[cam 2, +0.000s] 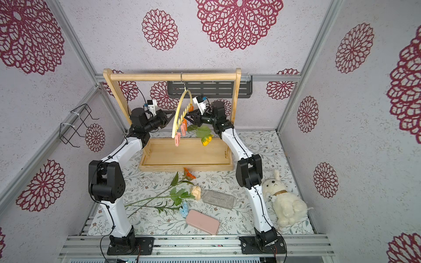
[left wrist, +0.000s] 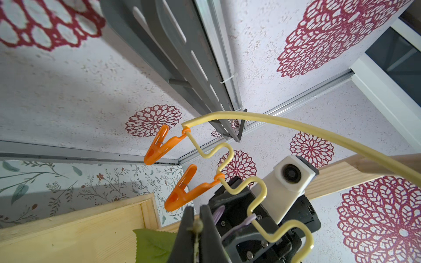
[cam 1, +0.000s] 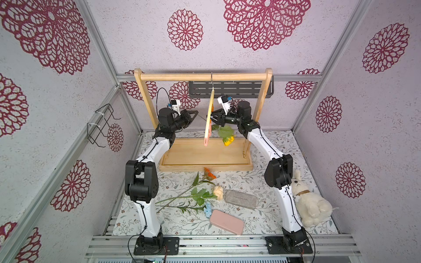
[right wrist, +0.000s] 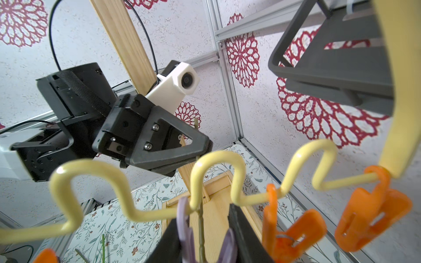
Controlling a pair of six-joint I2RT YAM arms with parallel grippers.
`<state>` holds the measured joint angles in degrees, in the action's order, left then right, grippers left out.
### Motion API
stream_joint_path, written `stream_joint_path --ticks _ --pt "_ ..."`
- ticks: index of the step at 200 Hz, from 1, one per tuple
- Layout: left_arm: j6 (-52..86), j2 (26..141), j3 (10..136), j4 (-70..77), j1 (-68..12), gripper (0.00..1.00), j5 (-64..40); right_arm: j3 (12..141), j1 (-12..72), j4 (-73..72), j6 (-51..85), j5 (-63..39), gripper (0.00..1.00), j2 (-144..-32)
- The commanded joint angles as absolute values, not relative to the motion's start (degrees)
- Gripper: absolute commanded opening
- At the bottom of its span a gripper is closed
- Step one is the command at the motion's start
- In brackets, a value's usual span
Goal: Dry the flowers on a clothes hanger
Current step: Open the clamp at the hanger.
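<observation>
1 sunflower (cam 1: pixel 228 140) hangs below right end effector (cam 1: pixel 211 115); it is part open around lilac clip (right wrist: pixel 183 218).

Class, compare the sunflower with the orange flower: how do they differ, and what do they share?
The sunflower hangs head-down beside the clothes hanger; the orange flower lies on the table. The left pincer grips the sunflower's stem; no pincer touches the orange flower. The sunflower is yellow, the orange flower orange. Both have green leaves.
</observation>
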<state>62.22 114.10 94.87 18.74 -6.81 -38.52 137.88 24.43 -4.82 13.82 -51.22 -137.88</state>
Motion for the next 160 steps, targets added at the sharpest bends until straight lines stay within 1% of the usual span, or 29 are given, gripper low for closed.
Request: stream_joint_path --ticks 1,51,118,160 --pt "63.07 114.44 96.05 21.43 -6.51 0.00 -39.16 139.48 24.53 -3.17 12.19 -52.16 0.32 -134.50" --pt "65.00 115.09 96.58 22.60 -5.81 0.00 -38.91 139.48 24.57 -0.57 9.84 -52.82 0.32 -134.16" --pt "66.97 114.03 95.82 24.11 -4.86 0.00 -41.25 139.49 24.50 3.53 4.66 -50.23 0.32 -133.26" --pt "66.23 113.47 94.44 23.20 -4.49 0.00 -42.01 139.48 24.46 3.48 4.14 -50.17 0.27 -132.45"
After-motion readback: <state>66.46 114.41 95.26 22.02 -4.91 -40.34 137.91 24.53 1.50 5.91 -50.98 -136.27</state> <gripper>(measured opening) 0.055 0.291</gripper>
